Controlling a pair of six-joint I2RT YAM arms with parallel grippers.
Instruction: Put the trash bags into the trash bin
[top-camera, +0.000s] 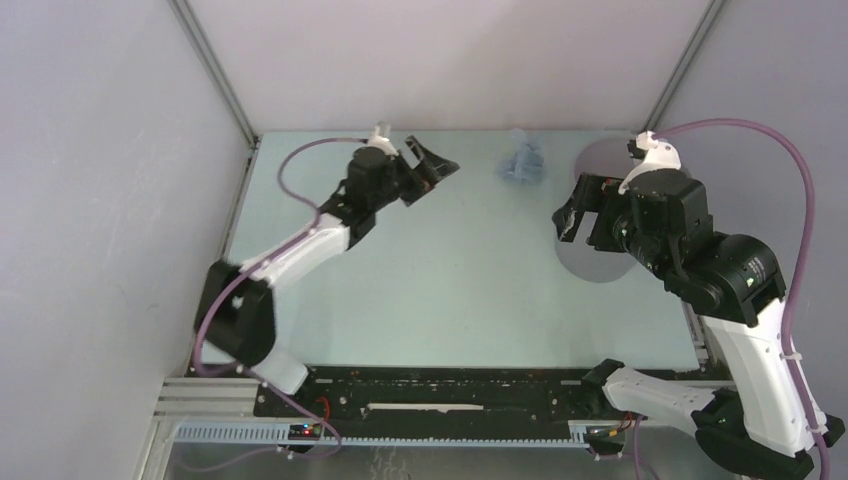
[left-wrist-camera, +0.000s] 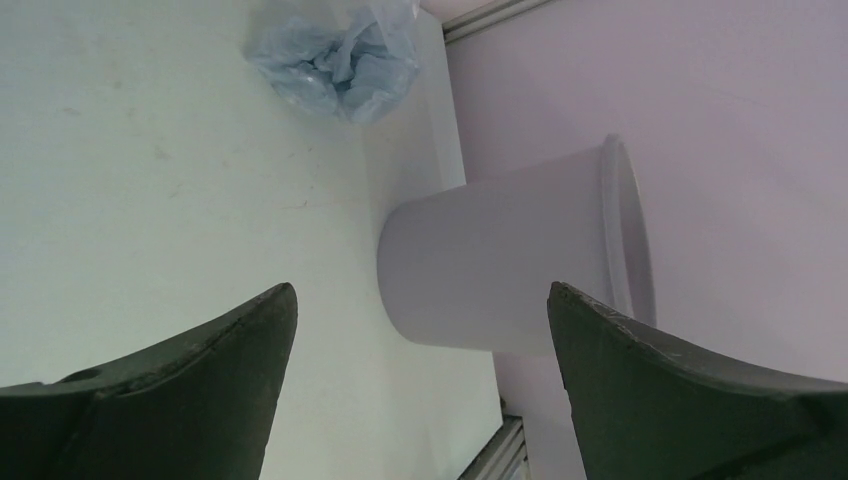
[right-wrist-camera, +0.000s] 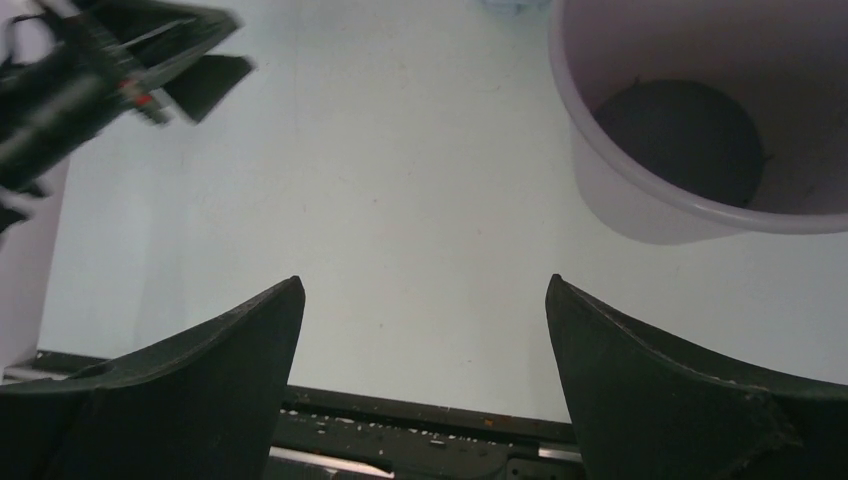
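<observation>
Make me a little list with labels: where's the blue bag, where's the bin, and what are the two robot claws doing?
bag: pale blue, crumpled, on the table by the far wall
bin: grey, upright, nothing seen inside, right of the bag, not touching it
left gripper: open, empty, facing bag and bin
right gripper: open, empty, next to the bin
job: not done, bag outside the bin

Top external: high, near side, looking down on whole pale green table (top-camera: 450, 290). Left wrist: low, side-on to grey tapered plastic bin (left-wrist-camera: 490, 270) and crumpled pale-blue plastic bag (left-wrist-camera: 335, 60). Right wrist: higher, looking into bin. Bin in all three.
</observation>
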